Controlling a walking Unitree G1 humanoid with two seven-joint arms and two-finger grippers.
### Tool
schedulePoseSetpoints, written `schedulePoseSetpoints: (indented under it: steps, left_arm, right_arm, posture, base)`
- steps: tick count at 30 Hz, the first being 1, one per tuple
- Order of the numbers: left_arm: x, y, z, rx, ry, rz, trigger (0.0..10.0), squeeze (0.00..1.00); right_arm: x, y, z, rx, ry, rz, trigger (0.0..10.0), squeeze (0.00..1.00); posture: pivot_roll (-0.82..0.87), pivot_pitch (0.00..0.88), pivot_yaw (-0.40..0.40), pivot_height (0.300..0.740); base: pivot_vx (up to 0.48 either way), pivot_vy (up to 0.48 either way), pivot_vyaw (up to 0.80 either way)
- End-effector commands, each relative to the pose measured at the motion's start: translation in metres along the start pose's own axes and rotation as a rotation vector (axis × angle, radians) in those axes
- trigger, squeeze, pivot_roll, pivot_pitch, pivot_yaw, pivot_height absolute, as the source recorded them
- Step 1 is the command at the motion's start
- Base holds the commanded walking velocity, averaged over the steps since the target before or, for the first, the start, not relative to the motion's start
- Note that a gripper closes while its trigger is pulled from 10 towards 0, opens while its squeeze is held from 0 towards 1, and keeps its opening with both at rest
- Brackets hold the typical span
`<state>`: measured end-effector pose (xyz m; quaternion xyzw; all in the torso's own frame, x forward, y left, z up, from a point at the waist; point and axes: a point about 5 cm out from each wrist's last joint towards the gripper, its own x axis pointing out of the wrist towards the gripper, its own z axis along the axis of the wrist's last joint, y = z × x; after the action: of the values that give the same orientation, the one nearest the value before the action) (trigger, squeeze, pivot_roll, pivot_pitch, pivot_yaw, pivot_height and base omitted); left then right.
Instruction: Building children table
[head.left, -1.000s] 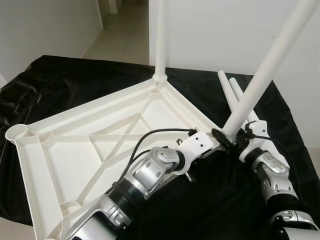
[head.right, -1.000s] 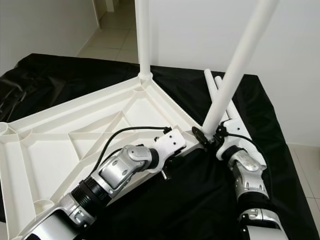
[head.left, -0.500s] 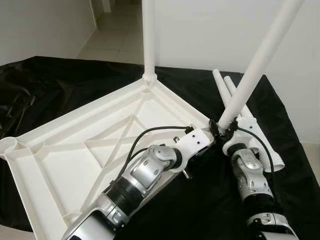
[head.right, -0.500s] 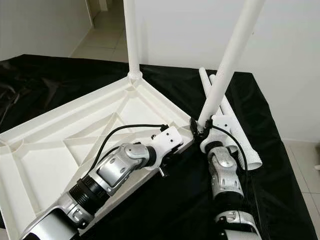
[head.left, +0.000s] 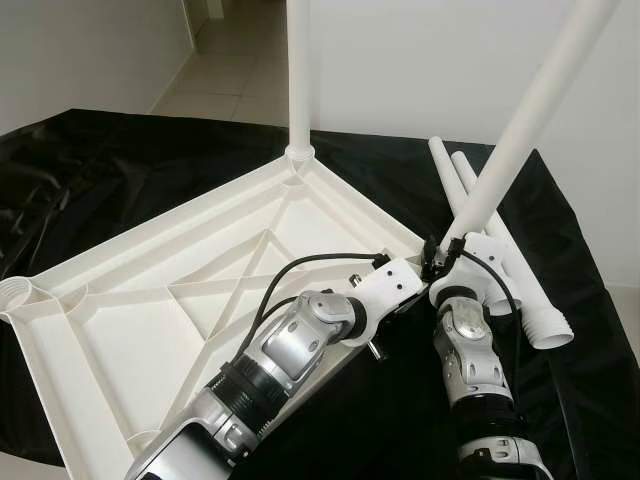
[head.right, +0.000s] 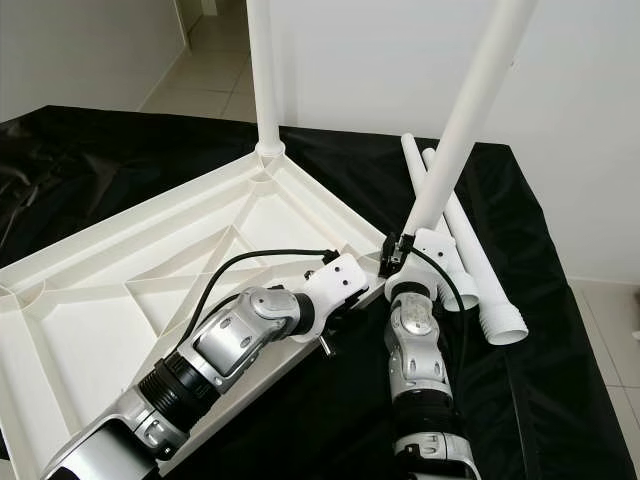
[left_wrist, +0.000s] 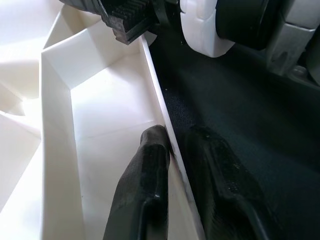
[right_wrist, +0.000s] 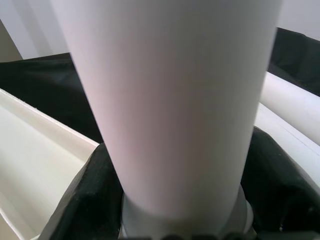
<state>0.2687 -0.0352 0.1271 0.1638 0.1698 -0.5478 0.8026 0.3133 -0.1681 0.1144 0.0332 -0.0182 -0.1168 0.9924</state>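
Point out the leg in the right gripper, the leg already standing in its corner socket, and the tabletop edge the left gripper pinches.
Held leg (head.left: 520, 130), left eye view, mid-shaft.
Standing leg (head.left: 299, 80), left eye view, lower shaft.
Tabletop edge (left_wrist: 159, 100), left wrist view, thin rim above fingers.

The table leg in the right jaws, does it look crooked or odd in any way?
Yes. The leg held by the right gripper leans markedly to the robot's right at the corner of the upturned tabletop, while the fitted leg at the far corner stands upright. The left gripper pinches the tabletop's rim nearby.
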Motion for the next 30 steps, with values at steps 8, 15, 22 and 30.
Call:
schedulePoseSetpoints:
  steps: [8, 15, 22, 30]
  left_arm:
    - [0.011, -0.023, -0.018, -0.036, 0.072, -0.155, 10.0, 0.0]
    - [0.011, -0.023, -0.018, -0.038, 0.072, -0.153, 10.0, 0.0]
    - [0.011, -0.023, -0.018, -0.039, 0.073, -0.151, 10.0, 0.0]
    - [0.012, -0.023, -0.017, -0.037, 0.071, -0.153, 10.0, 0.0]
  right_arm:
    - [-0.007, 0.023, -0.004, 0.022, 0.043, 0.081, 10.0, 0.77]
    - [-0.015, 0.029, 0.001, 0.046, 0.022, 0.192, 10.0, 1.0]
    - [-0.019, 0.026, 0.007, 0.054, -0.001, 0.287, 10.0, 0.0]
    - [-0.015, 0.015, 0.011, 0.034, -0.026, 0.298, 10.0, 0.0]
  posture:
    - [-0.07, 0.04, 0.01, 0.74]
    - [-0.07, 0.038, 0.007, 0.74]
    - [-0.07, 0.037, 0.007, 0.74]
    - [-0.08, 0.035, 0.007, 0.74]
  base:
    - [0.0, 0.0, 0.0]
    - [0.0, 0.0, 0.0]
    - [0.0, 0.0, 0.0]
    - [0.0, 0.0, 0.0]
